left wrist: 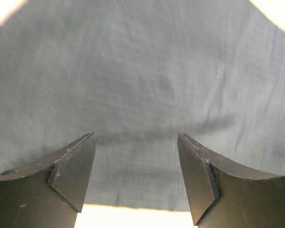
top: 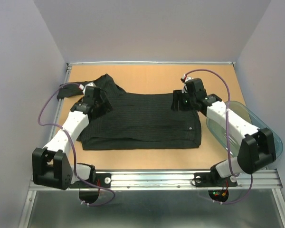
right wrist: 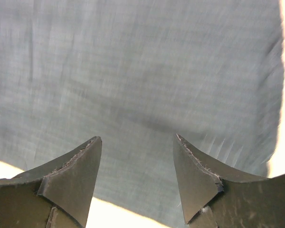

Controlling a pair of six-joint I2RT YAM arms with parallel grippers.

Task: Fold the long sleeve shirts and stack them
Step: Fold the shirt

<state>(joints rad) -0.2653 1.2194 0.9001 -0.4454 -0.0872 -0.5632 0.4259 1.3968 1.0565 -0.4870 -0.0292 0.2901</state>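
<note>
One black pinstriped long sleeve shirt [top: 142,121] lies flat on the wooden table, folded into a wide rectangle, with a bunched collar or sleeve part at its far left. My left gripper [top: 100,105] hovers over the shirt's left edge, jaws open and empty; in the left wrist view the cloth [left wrist: 142,80] fills the frame between the fingers [left wrist: 71,175]. My right gripper [top: 176,103] hovers over the shirt's far right corner, jaws open and empty; the right wrist view shows cloth [right wrist: 133,71] with its edge at the right.
A clear plastic bin [top: 232,126] sits at the table's right edge under my right arm. White walls close in the table [top: 147,73] on the left, back and right. A metal rail [top: 180,178] runs along the near edge.
</note>
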